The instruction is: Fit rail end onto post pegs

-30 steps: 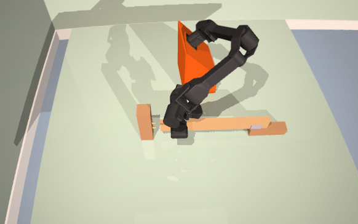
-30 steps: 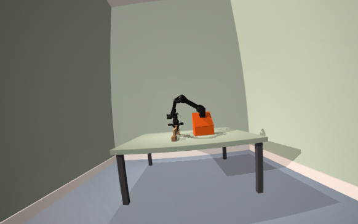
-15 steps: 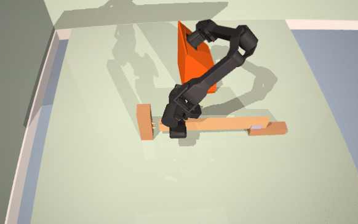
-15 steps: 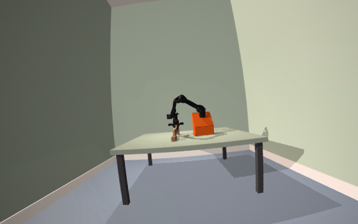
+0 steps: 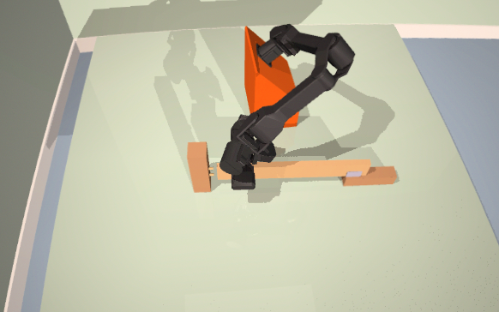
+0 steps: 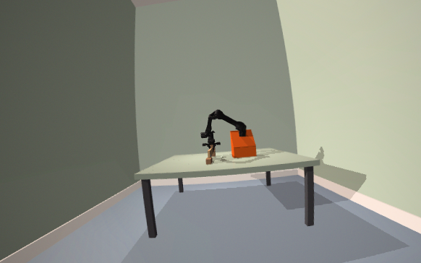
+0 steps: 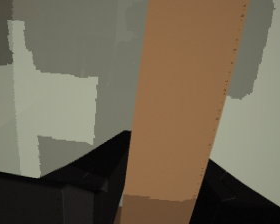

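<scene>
The gripper (image 5: 243, 182) is clamped on the rail (image 5: 311, 168), gripping it close to its near end, just beside the post (image 5: 199, 167). The rail runs across the middle of the table (image 5: 144, 257), its far end lying in the bracket (image 5: 354, 174) on the footboard block (image 5: 380, 176). Its near end stands a little apart from the post, and the two pegs (image 5: 209, 171) show in the narrow gap between them, so the rail's end does not touch the post.

In the wrist view the rail (image 7: 184, 96) passes up between the dark fingers, which press on both of its sides; the holes in its end are hidden.

Behind the rail stands an orange box (image 5: 268, 86), which carries the base of the arm (image 5: 303, 86). The arm bends up and over from there and reaches down to the rail, so its lower links hang above the stretch between box and rail. The box is well apart from the rail, and nothing lies between the rail's end and the post except the pegs.

The rail, post and block sit near the middle of the table, far from every edge. The exterior view shows the table (image 6: 179, 166) standing in a room corner, with walls at the back and the side and wide surface in front of the post (image 6: 208, 159).
</scene>
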`<state>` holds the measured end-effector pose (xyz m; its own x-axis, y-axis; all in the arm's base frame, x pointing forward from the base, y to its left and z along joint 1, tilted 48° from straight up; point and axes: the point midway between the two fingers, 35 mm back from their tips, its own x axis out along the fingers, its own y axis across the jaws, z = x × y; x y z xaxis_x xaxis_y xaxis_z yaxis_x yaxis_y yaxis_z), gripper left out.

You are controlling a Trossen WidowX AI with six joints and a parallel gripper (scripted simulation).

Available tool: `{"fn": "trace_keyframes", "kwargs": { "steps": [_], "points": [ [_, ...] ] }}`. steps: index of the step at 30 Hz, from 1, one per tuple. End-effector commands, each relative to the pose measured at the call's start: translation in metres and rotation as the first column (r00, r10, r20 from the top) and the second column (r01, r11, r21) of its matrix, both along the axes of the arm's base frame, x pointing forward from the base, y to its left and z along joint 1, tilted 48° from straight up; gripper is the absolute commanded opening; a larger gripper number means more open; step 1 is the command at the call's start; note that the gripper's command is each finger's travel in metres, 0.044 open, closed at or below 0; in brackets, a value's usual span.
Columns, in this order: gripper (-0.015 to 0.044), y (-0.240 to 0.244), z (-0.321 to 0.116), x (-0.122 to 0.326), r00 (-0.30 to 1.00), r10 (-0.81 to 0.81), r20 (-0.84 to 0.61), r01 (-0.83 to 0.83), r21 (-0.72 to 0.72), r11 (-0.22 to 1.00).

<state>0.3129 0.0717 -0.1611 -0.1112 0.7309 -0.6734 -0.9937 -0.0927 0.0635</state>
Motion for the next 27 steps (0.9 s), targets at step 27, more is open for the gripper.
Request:
{"fn": "trace_keyframes", "kwargs": {
  "steps": [27],
  "points": [
    [0.0, -0.0098, -0.0057, 0.0042, 1.0, -0.005, 0.01, 0.005, -0.005, 1.0]
  ]
}}
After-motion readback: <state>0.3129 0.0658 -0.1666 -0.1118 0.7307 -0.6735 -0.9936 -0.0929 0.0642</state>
